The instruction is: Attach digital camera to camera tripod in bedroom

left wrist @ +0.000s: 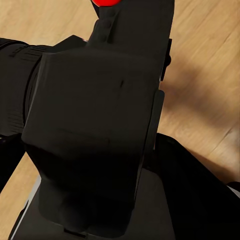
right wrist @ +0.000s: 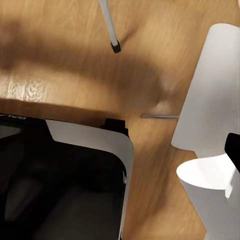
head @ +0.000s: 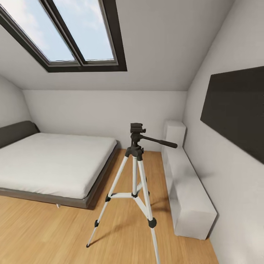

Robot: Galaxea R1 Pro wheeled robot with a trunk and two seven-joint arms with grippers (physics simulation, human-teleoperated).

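**Black camera close to left wrist; tripod head bare**

Location. The digital camera [left wrist: 95, 125] sits close in front of the left wrist view, over the wooden floor [left wrist: 210, 65], with its red button [left wrist: 106, 2] at the top edge of the frame and a ribbed barrel at the left edge. The camera tripod [head: 135, 172] stands lower centre in the head view, between the bed [head: 51, 165] and a low white cabinet [head: 187, 190]. Its top plate [head: 136, 128] carries nothing. One tripod foot [right wrist: 115, 48] shows in the upper part of the right wrist view.

Claw state. The left claw's fingers cannot be made out against the camera body, so I cannot tell whether it grips. The right claw's opening cannot be told either.

Handling, judged. The camera looks rigid, compact and smooth-sided, so probably light but liable to slip or twist. It is best held across the flat flanks, clear of the barrel and button, with the underside free for the plate. The tripod looks tall, thin-legged and easily tipped. Any steadying hold belongs on the black neck below the plate, not on the pan handle [head: 161, 142], which would likely swing.
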